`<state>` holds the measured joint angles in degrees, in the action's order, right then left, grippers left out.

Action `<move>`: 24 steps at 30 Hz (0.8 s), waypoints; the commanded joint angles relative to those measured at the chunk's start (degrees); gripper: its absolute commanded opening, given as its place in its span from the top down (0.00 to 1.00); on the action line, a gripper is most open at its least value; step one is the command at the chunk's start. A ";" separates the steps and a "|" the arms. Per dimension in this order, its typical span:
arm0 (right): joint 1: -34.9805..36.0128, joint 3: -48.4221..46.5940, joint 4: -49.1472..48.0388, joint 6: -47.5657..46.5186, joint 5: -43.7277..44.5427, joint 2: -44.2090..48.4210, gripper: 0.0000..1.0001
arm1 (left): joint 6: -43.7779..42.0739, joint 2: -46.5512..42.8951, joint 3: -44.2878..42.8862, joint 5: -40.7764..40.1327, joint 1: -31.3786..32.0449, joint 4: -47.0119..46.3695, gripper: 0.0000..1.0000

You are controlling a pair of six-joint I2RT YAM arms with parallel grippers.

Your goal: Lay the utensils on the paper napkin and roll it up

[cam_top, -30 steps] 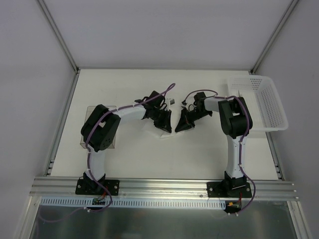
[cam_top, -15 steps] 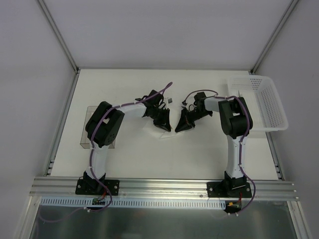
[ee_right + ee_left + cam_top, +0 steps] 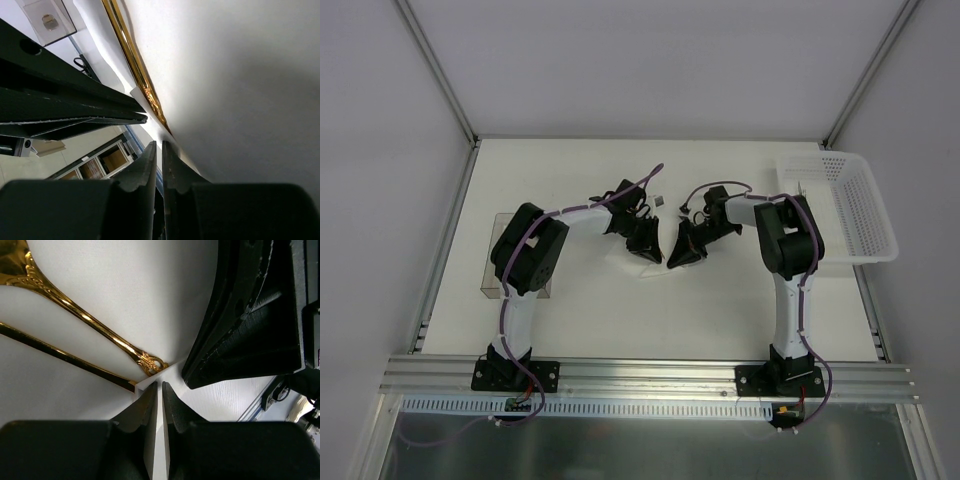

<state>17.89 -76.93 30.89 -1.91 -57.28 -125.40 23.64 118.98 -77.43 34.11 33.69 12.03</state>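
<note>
The white paper napkin [image 3: 150, 285] lies mid-table, mostly hidden under both grippers in the top view, with a bit of it [image 3: 640, 266] showing. Two gold utensils rest on it: an ornate handle [image 3: 100, 330] and a slimmer one [image 3: 65, 356]. My left gripper [image 3: 160, 385] [image 3: 653, 255] is shut on the napkin's edge just beyond the handle ends, with white paper between its fingers. Facing it, my right gripper [image 3: 159, 145] [image 3: 673, 260] is shut on the napkin's lifted edge [image 3: 240, 75], beside a gold handle [image 3: 131, 60].
A white perforated basket [image 3: 865, 215] stands at the right edge of the table. A clear shallow tray [image 3: 492, 272] lies at the left, under the left arm's elbow.
Both grippers have edged slightly to the left and closer together. The left arm's elbow has swung a little to the right.
</note>
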 commanded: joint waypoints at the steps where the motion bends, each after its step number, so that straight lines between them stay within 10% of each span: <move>1: 0.48 -1.47 1.89 0.50 0.23 1.66 0.89 | 0.97 0.82 -1.41 0.08 -0.65 -0.08 0.91; 24: -0.31 0.11 2.85 6.13 10.96 -0.63 0.91 | 14.24 -24.32 21.78 -14.77 -7.06 2.56 0.55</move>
<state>18.02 -77.54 31.03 0.30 -53.34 -125.40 33.67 93.97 -59.16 21.87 26.28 11.90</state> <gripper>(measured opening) 0.090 0.448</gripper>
